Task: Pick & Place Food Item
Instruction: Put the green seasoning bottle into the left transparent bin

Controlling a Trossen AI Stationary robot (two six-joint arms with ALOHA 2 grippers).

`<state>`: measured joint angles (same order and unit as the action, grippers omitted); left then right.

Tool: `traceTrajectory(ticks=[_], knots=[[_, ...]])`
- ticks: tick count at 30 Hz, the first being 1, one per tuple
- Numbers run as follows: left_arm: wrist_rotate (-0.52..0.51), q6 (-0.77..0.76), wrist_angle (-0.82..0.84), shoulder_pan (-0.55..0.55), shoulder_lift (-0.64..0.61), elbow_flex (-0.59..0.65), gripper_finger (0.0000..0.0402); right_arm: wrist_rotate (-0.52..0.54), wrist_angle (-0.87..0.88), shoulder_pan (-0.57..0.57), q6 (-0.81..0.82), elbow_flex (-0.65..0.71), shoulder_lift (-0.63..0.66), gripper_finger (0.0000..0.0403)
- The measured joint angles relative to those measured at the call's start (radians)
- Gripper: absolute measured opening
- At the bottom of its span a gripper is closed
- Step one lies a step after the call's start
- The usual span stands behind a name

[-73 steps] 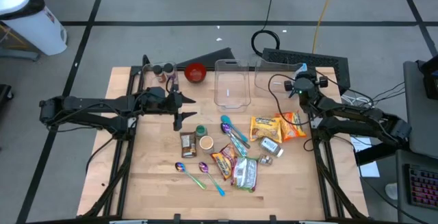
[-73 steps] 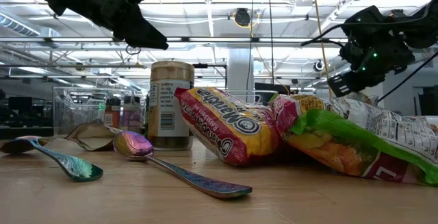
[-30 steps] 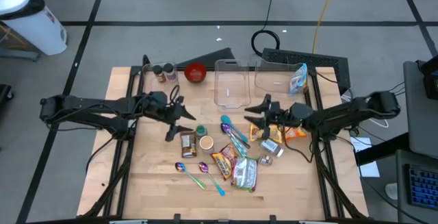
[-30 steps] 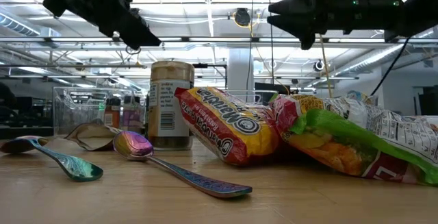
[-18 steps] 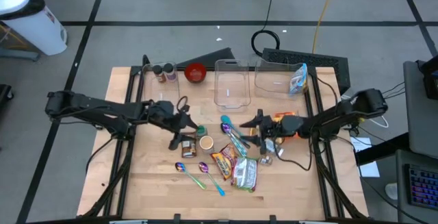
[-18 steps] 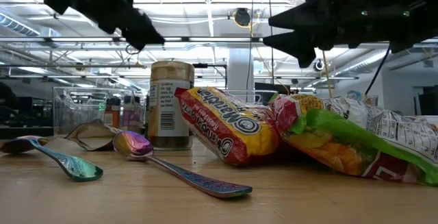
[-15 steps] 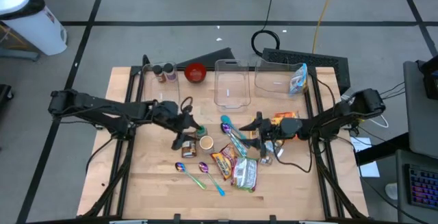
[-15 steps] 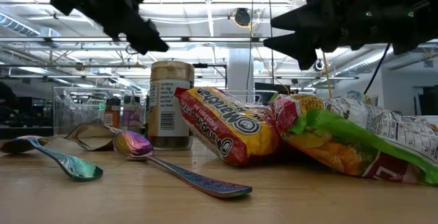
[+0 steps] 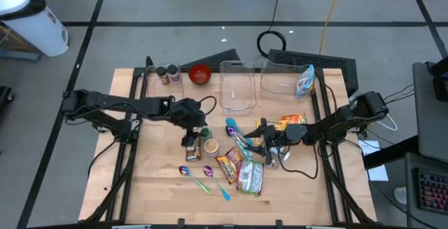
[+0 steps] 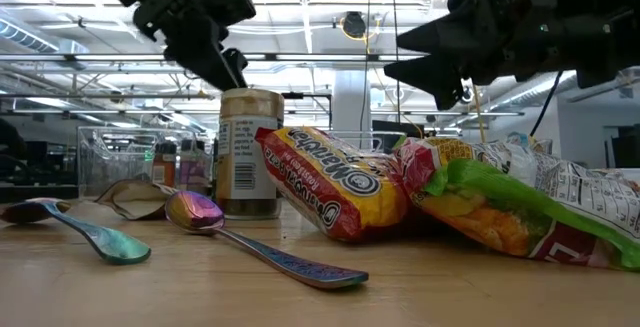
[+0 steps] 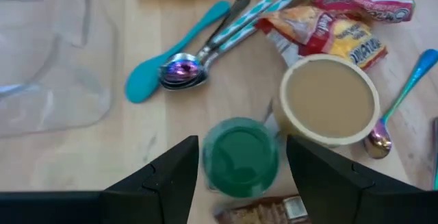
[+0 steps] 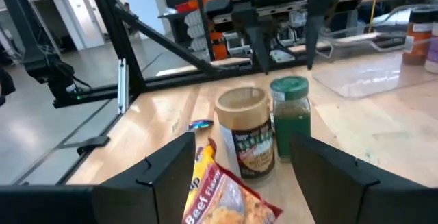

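Both grippers agape, empty: left gripper (image 11: 239, 176), right gripper (image 12: 239, 172).

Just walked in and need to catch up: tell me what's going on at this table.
Two dark robot arms are working over a wooden table strewn with food packets, jars and spoons. The left gripper hangs open right above the small green-lidded spice jar, which stands beside a tan-lidded jar, not yet gripped. The right gripper is open too, well above the yellow snack packets, holding nothing. One blue-and-white packet already sits in a clear plastic bin.
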<state>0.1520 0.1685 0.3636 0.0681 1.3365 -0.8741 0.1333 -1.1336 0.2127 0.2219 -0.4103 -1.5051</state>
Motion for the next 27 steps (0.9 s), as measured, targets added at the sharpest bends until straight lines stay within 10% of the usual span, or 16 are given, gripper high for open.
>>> traceTrajectory(ticks=[16, 27], knots=[[0.032, -0.04, 0.081, 0.006, 0.01, -0.044, 0.0233, 0.0, 0.066, -0.001, 0.003, 0.0, 0.0, 0.0228], [0.012, 0.016, 0.081, 0.019, 0.078, -0.049, 0.0319, 0.032, 0.054, -0.002, 0.031, 0.0, 0.0, 0.0223]])
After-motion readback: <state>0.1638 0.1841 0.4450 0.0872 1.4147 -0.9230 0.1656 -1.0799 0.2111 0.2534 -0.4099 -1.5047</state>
